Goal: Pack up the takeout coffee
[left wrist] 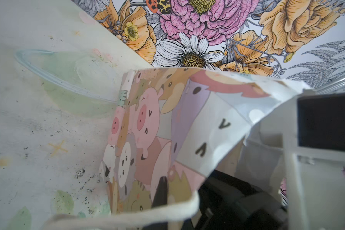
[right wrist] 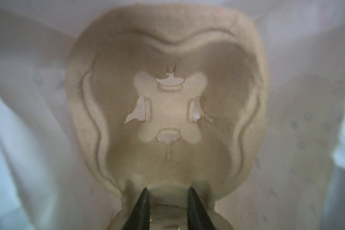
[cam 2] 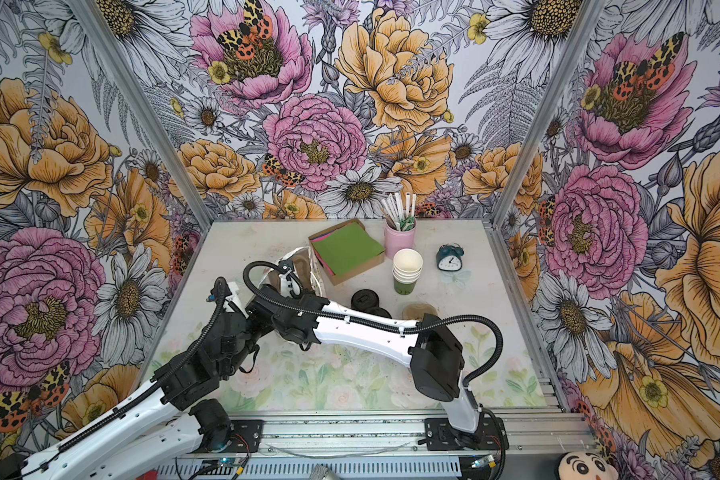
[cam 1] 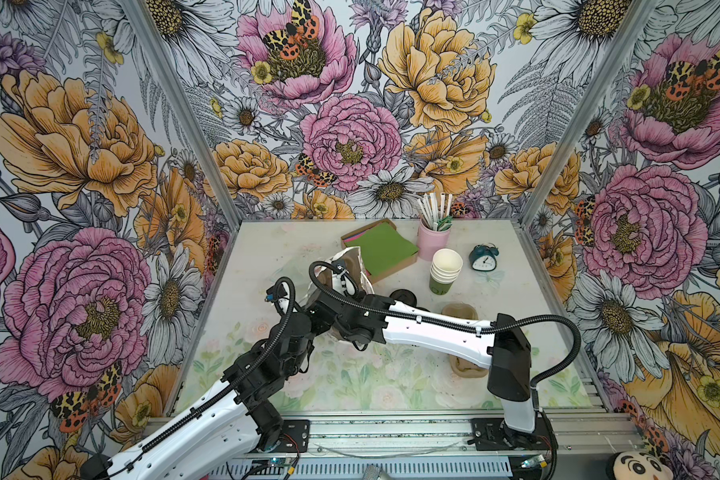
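**Tray held inside the bag**

The right fingers (right wrist: 145, 203) pinch the rim of a brown cup tray (right wrist: 167, 107) down inside the cartoon bag (left wrist: 167, 123). The bag stands near the middle of the table (cam 1: 267, 249). The left fingers (left wrist: 327, 123) are pressed together on the bag's top edge. A round black top (cam 2: 380, 312) peeks out behind the right arm, just beside the pile of lids (cam 2: 364, 299). I cannot tell if it is the takeout coffee.

Floral table (cam 1: 516, 299): bag (cam 1: 356, 259), cup stack (cam 1: 445, 270), lids (cam 1: 404, 296), clock (cam 1: 484, 257)
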